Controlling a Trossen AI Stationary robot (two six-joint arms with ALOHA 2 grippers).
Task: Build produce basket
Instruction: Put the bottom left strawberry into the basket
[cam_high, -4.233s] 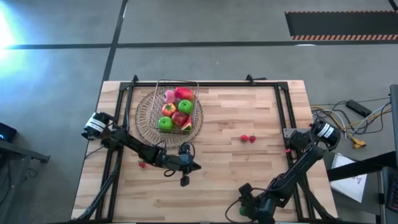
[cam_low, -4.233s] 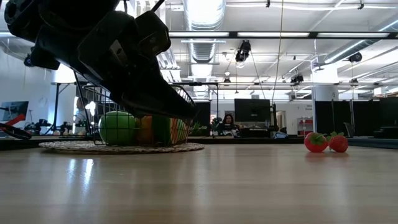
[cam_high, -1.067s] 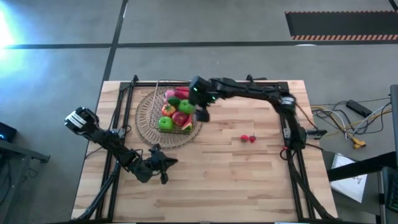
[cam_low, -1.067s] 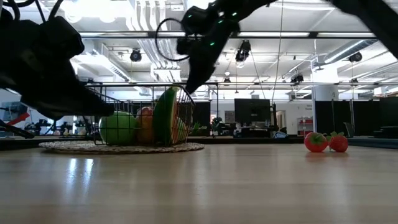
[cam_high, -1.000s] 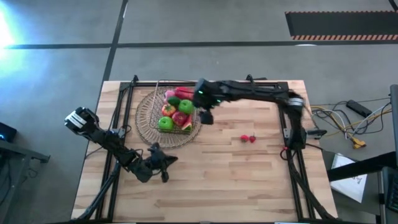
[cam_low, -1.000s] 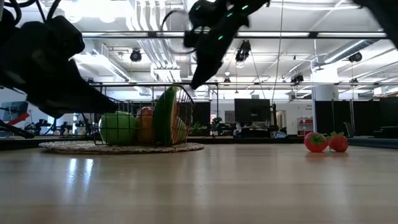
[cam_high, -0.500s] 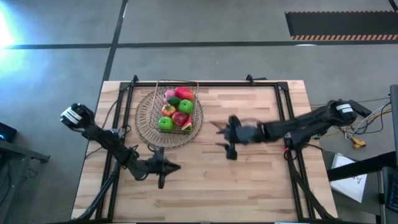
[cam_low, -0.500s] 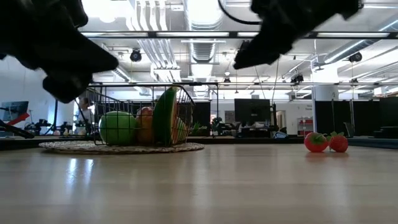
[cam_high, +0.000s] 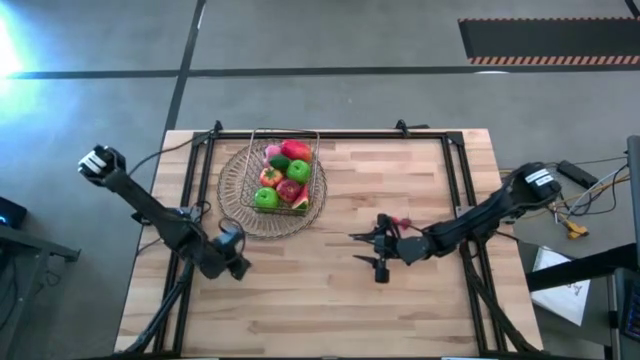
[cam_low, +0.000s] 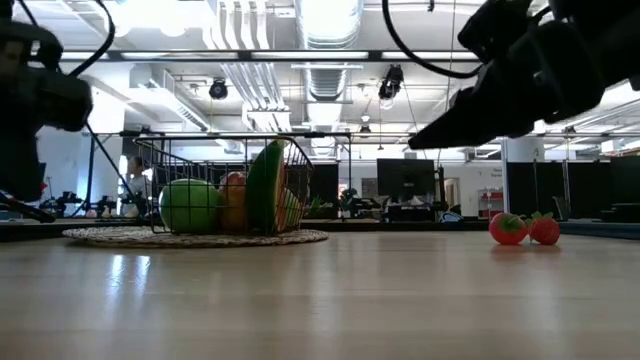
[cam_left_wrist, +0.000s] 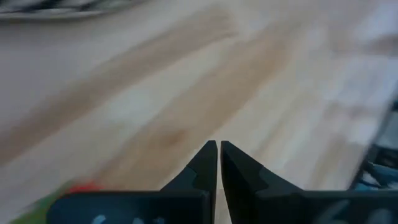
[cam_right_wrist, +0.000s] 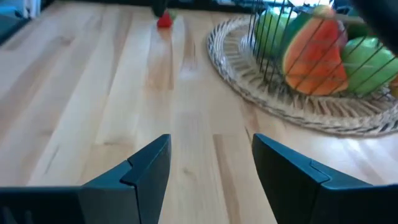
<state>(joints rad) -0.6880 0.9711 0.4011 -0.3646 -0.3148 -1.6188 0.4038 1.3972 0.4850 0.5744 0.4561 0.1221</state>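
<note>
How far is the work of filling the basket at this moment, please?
Mostly done: the basket on the woven mat already holds apples and other produce. Nothing is in hand: the right gripper is open and empty near the red berries, and the left gripper is shut at the table's left. Left: those berries still lie on the table.
</note>
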